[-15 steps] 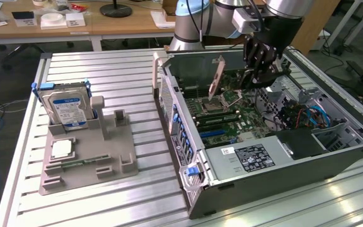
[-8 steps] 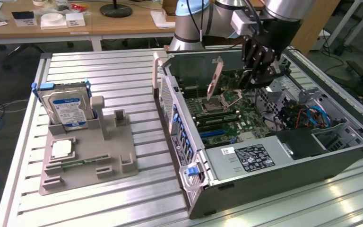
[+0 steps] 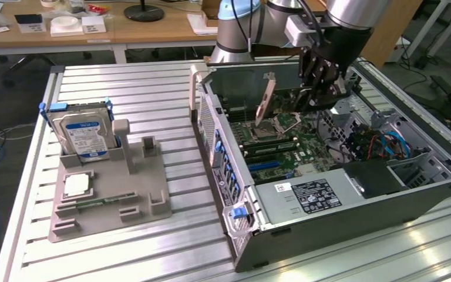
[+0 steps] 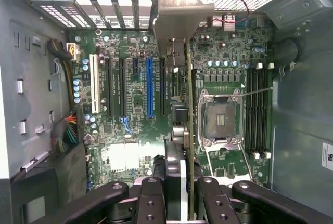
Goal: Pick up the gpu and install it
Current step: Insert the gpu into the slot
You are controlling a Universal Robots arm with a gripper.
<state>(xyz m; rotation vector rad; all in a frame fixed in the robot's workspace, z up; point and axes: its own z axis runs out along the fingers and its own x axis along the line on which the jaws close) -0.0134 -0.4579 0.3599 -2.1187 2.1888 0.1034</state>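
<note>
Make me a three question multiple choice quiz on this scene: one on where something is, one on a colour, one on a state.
1. Where is the gpu?
A. in a cardboard box
B. held by the gripper above the computer case
C. in a person's hand

2. What colour is the label on the hard drive?
A. red
B. yellow
C. blue

3. How is the computer case?
A. open, with the motherboard showing
B. closed by a side panel
C. wrapped in plastic

Answers:
1 B, the card hangs in the gripper over the motherboard.
2 C, the hard drive's face carries a blue label.
3 A, the motherboard is in plain sight inside the case.
</note>
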